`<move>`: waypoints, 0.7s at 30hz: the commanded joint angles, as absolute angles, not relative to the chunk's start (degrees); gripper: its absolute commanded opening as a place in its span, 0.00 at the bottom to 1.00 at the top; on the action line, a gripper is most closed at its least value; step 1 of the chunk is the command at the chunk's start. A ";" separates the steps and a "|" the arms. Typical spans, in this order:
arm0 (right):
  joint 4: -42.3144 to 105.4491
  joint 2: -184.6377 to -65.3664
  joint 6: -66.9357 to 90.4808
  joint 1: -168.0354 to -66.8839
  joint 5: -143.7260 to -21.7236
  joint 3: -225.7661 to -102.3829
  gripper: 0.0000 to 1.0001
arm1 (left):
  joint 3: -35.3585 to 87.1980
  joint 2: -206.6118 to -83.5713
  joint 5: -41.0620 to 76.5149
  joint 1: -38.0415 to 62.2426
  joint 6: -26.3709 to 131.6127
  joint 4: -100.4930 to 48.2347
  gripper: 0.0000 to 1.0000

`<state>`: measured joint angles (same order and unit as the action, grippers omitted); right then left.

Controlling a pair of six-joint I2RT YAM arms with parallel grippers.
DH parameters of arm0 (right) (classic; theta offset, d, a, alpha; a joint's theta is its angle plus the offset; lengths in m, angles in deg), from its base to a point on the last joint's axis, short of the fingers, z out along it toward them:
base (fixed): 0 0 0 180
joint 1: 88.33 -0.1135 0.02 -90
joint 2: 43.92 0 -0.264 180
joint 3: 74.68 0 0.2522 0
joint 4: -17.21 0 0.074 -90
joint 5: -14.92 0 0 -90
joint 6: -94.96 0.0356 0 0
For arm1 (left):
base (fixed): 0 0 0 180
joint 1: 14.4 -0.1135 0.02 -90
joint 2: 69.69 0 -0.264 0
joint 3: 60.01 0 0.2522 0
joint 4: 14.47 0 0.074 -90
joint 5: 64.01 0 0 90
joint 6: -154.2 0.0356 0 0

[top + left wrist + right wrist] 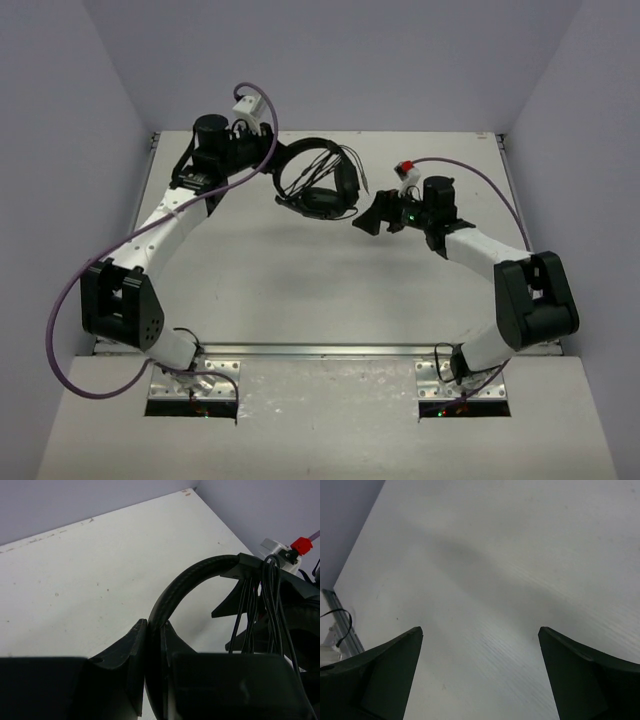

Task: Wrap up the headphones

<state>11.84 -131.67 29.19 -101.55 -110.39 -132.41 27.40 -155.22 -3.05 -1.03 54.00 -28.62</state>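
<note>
left tool [272, 172] pressed together on the headband of the headphones [320, 186]. in the left wrist view its two dark fingers [131, 645] pinch the black arched band [192, 577] from either side, with no gap showing. the headphones sit toward the far middle of the tabletop [300, 290], between the two tools, with the band loop facing the left tool and the two padded earcups [322, 202] on the side nearer the right arm. whether the earcups rest on the surface or hang just above it, cannot tell. thin dark cable [256, 611] runs in several strands over the band near one earcup, hanging side by side; from the top view the same strands [318, 163] cross the inside of the loop. right tool [368, 220] sits just right of the earcups, apart from them, jaws spread wide. the right wrist view shows only bare white tabletop [495, 555] between the two fingers [395, 665]. a small red part [301, 545] on the right wrist shows beyond the headphones in the left wrist view. purple arm cable [60, 320] loops off the left arm at the tabletop's left edge.
</note>
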 commanded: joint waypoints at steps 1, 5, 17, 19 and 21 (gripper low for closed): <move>15.48 -131.73 33.95 -97.48 -103.93 -130.98 0.99 | 32.41 -157.13 -10.82 -4.36 57.68 -28.14 0.00; 23.05 -126.90 35.89 -94.93 -96.81 -129.40 0.99 | 35.40 -161.69 -12.77 -7.27 62.61 -32.97 0.00; 32.55 -105.12 32.90 -94.92 -98.45 -123.43 0.99 | 46.12 -176.03 -27.86 -14.30 77.56 -44.06 0.00; 31.33 -102.91 34.57 -95.01 -102.56 -120.89 0.99 | 47.35 -177.87 -30.69 -18.17 79.22 -45.36 0.00; 29.06 -100.01 37.12 -95.19 -105.39 -119.12 0.99 | 48.23 -178.58 -30.09 -20.89 80.63 -46.95 0.00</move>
<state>30.61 -102.92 34.30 -94.86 -100.19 -121.46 43.97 -178.76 -23.03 -15.74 77.37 -45.95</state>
